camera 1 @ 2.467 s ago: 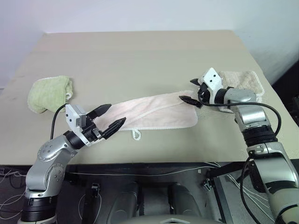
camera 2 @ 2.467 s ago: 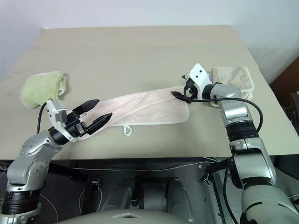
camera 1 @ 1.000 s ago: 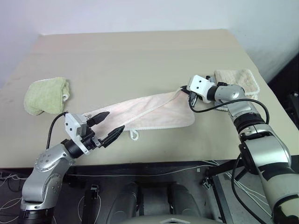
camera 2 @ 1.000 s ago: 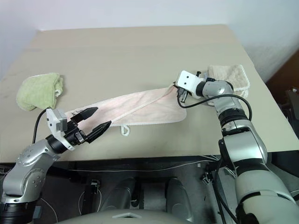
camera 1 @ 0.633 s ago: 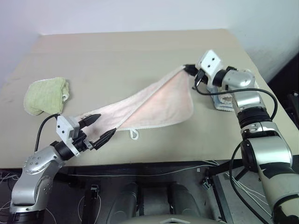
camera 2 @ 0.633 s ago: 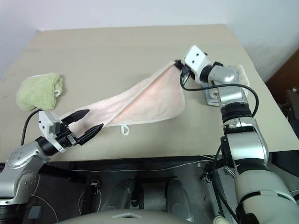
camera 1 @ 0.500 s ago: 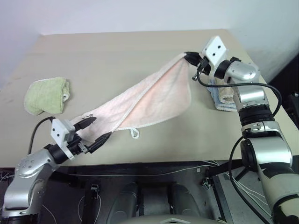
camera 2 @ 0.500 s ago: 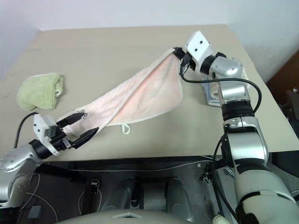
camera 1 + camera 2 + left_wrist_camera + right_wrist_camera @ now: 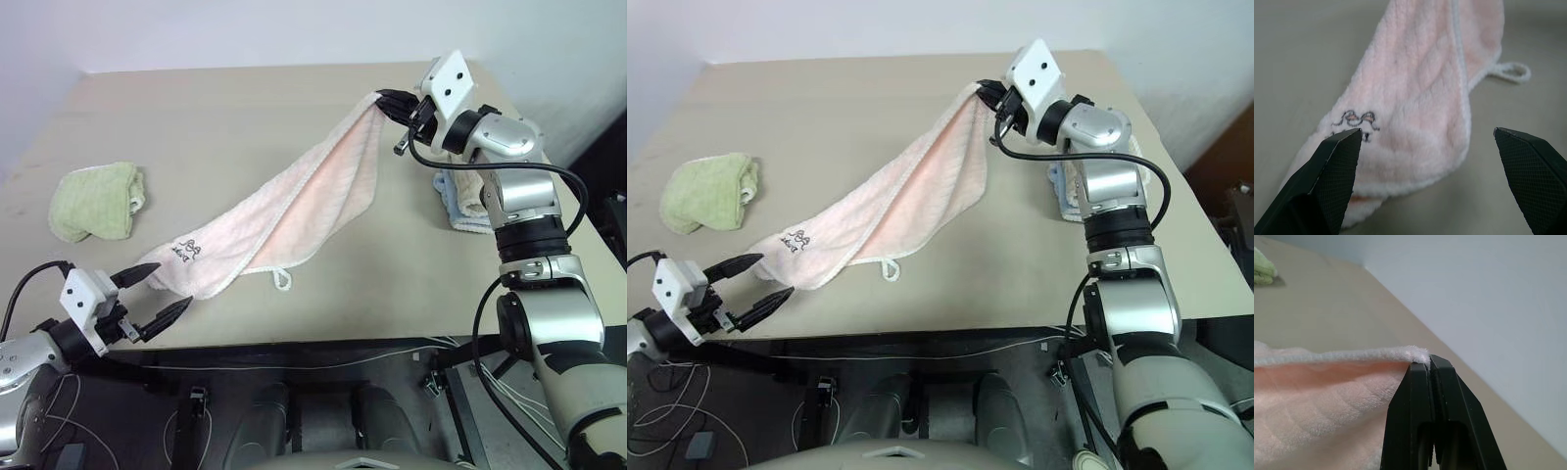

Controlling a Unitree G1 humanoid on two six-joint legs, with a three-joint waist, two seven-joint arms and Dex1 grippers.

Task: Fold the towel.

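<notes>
The pale pink towel (image 9: 294,196) hangs in a long slope from its raised far corner down to the table, where its near end with the black marks (image 9: 186,248) and white loop tab (image 9: 283,281) lies. My right gripper (image 9: 380,99) is shut on that far corner, held high above the table; in the right wrist view the fingers (image 9: 1420,396) pinch the white edging. My left gripper (image 9: 174,284) stands open at the table's near left edge, just short of the towel's lower end and not touching it. In the left wrist view that marked end (image 9: 1415,98) lies beyond the spread fingers.
A crumpled light green towel (image 9: 93,201) lies at the left of the beige table (image 9: 225,108). A folded beige towel (image 9: 470,201) sits on the right, partly under my right arm. The table's near edge runs just behind my left gripper.
My right gripper has lifted the towel's corner higher and slightly leftward, so the cloth hangs narrower. My left gripper, still open, has drawn back to the near left, off the towel's end.
</notes>
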